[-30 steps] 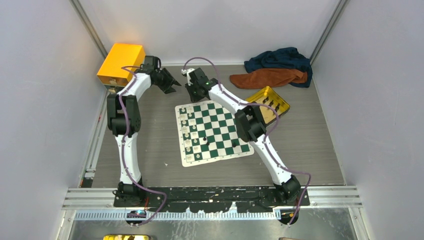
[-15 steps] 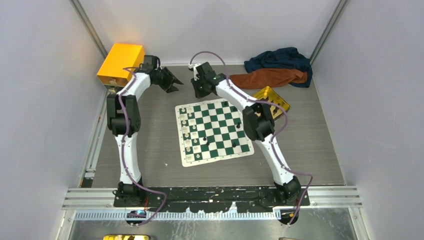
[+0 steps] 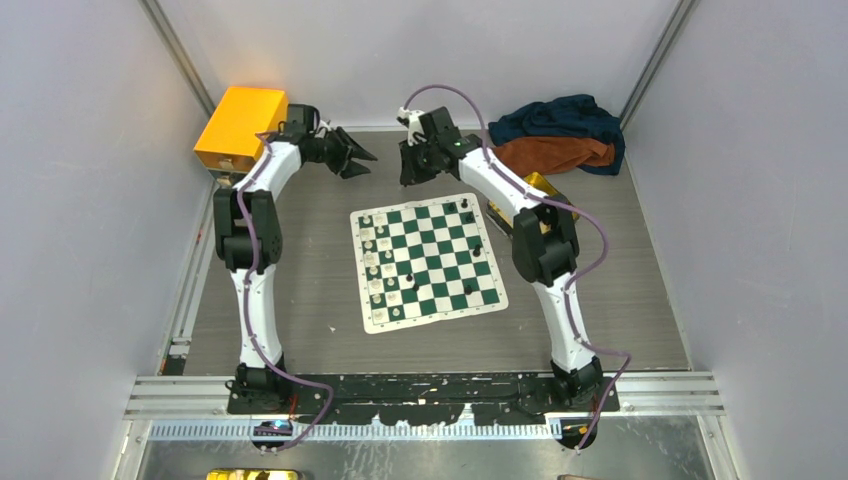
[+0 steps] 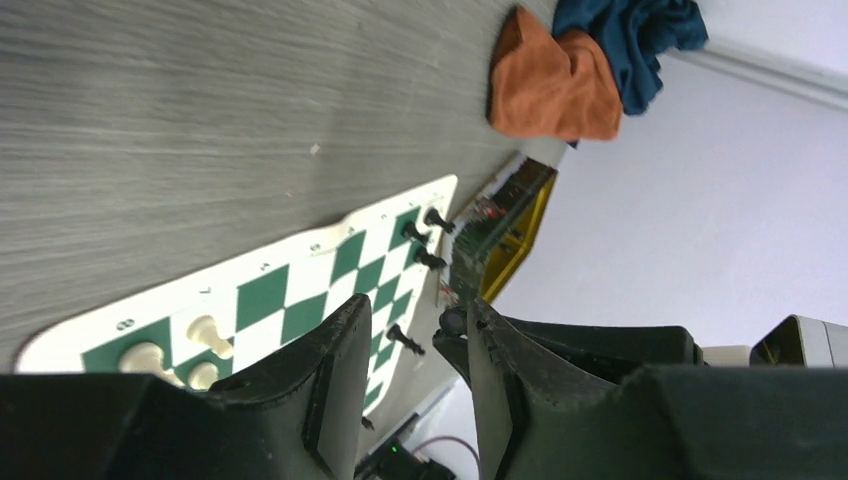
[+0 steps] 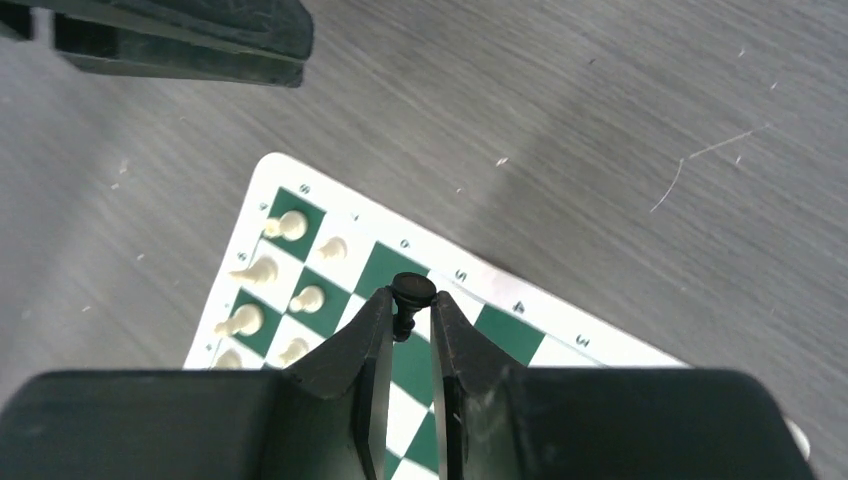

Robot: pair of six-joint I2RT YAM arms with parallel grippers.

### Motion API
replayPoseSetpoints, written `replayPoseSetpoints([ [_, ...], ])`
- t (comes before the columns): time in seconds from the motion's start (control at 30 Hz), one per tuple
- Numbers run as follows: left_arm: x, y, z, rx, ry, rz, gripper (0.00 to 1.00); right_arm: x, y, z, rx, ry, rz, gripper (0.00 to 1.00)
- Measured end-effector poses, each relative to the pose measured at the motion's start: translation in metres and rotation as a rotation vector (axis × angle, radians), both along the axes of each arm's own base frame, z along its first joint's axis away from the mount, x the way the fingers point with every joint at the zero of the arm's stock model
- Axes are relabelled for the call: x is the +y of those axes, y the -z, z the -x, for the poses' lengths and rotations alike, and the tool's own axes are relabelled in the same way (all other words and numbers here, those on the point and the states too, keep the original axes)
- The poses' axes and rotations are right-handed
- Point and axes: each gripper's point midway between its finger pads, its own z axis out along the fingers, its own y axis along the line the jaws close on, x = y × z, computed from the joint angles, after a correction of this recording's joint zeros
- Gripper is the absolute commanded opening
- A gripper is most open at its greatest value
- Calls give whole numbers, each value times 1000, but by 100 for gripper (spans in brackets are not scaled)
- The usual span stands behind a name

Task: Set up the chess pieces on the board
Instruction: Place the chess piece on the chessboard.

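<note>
Right jaws are pinched shut on a black piece [image 5: 412,289]. It has a round head and looks like a pawn to me. It's gripped by the stem between the two fingers [image 5: 368,340], with the wide flat base sticking out just past the tips. In the right wrist view it hangs over the far edge of the board [image 5: 401,268], about where the white numbered border starts. From the top camera that arm is stretched way out, with the jaws up off the grey surface [image 3: 300,290] just beyond the board's far edge.

Left jaws are open with a decent gap, and there's nothing between the fingers [image 4: 335,370]. They sit off the board's far-left corner, not far from the yellow box [image 3: 240,122], pointing across toward the right arm.

The board itself lies flat in the middle of the surface between the two arms, turned a bit crooked. The cream-white pieces [image 5: 285,225] stand in two columns along its left side. A few black pieces [image 4: 430,260] are dotted along the right side, and one more black one [image 3: 408,276] sits closer to the white columns.

The gold tin [image 3: 541,183] is just beside the board's far-right corner, mostly hidden behind the right arm. An orange cloth [image 4: 550,85] and a dark blue cloth [image 4: 630,30] are bunched together in the far-right corner of the surface.
</note>
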Motion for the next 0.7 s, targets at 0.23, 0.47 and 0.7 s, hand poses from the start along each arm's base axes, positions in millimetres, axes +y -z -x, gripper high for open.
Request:
replayPoseSetpoints([
  [0.23,-29,-10,20,8,108,102,44,-12,-40,22,18,-24,-90,1],
  [0.47,-71,2,52,78,199,146,45,-14,-66,35,-1,-46,-127,1],
  [0.7,-101,-18,63,49,244,181,45,-19,-55,49,39,-53,-115,1],
])
